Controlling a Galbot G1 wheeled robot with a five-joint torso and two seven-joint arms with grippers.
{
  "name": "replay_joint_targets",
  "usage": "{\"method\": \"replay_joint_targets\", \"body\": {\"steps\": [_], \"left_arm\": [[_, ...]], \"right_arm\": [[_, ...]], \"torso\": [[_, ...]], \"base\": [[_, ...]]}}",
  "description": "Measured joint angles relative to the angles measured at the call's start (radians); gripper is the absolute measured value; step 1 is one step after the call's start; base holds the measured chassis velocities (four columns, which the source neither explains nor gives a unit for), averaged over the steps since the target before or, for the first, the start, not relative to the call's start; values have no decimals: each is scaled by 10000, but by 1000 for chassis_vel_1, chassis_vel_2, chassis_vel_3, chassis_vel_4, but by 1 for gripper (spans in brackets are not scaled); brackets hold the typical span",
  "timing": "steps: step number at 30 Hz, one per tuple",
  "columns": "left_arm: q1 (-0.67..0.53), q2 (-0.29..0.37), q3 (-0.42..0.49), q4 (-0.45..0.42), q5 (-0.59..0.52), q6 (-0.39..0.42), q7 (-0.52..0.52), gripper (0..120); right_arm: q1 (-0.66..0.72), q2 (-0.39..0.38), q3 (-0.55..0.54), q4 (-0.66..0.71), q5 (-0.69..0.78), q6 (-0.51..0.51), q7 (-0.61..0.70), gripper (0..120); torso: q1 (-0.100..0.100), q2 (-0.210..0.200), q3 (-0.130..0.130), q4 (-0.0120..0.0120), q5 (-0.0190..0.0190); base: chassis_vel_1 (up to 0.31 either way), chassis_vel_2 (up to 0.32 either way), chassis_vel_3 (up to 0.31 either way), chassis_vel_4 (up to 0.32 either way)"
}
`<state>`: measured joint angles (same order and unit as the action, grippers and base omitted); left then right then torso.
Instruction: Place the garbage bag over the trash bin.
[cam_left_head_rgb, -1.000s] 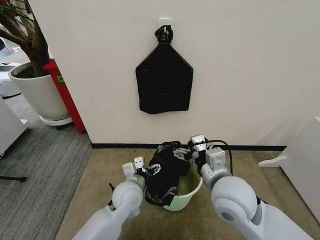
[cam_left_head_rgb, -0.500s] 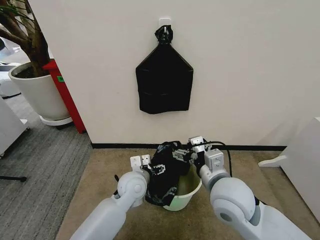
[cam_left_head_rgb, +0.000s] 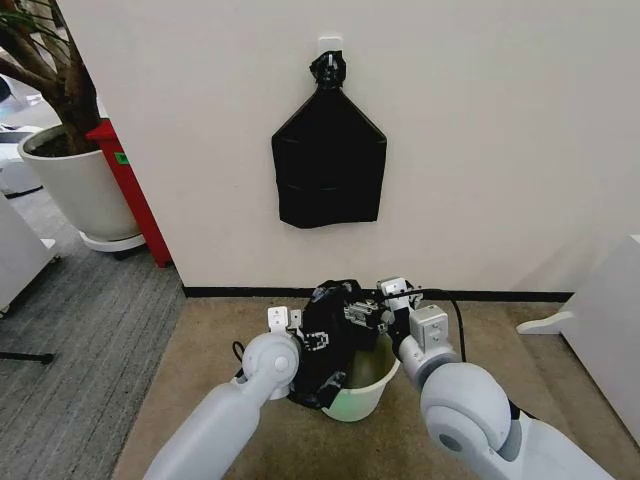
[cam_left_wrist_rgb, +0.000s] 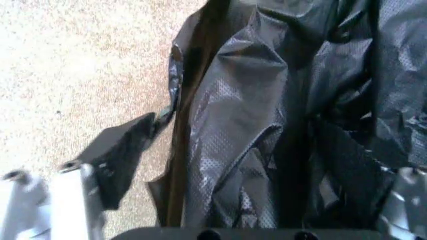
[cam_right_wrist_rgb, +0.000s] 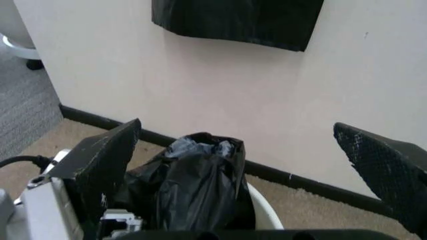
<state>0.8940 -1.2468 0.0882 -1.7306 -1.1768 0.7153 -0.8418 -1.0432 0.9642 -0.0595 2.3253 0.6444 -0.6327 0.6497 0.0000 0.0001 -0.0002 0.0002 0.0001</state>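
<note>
Left end effector (cam_left_head_rgb: 300, 338) sits against the garbage bag's (cam_left_head_rgb: 335, 335) left side, fingers spread w/ plastic between them, can't tell if gripping. Right end effector (cam_left_head_rgb: 372, 312) at bag's top right, fingers wide apart, released. Bag is bunched over left half of trash bin (cam_left_head_rgb: 365, 385) on the floor; right rim bare. Judged approx half done: mouth needs stretching round whole rim.

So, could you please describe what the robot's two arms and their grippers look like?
Both arms are smooth, glossy white with rounded light-grey joint housings. The left gripper and right gripper have silver-grey metal bodies; a black cable loops beside the right wrist. In the wrist views the right gripper's fingers are flat, black, wedge-shaped pads with a fine dotted texture.
</note>
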Motion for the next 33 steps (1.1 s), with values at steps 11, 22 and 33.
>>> {"method": "replay_joint_targets", "body": {"steps": [11, 22, 33], "left_arm": [[-43, -226, 101, 199, 81, -279, 113, 49], [109, -170, 64, 13, 78, -272, 33, 10], [398, -87, -226, -518, 406, -415, 62, 1]], "right_arm": [[82, -10, -42, -72, -7, 194, -87, 100], [249, -2, -122, -24, 1166, 167, 349, 100], [697, 313, -147, -320, 4819, 76, 2289, 100]], "torso": [[-1, 1, 1, 0, 0], [0, 0, 3, -6, -3], [0, -1, 4, -5, -3]], "base": [[0, 0, 0, 0], [0, 0, 0, 0], [0, 0, 0, 0]]}}
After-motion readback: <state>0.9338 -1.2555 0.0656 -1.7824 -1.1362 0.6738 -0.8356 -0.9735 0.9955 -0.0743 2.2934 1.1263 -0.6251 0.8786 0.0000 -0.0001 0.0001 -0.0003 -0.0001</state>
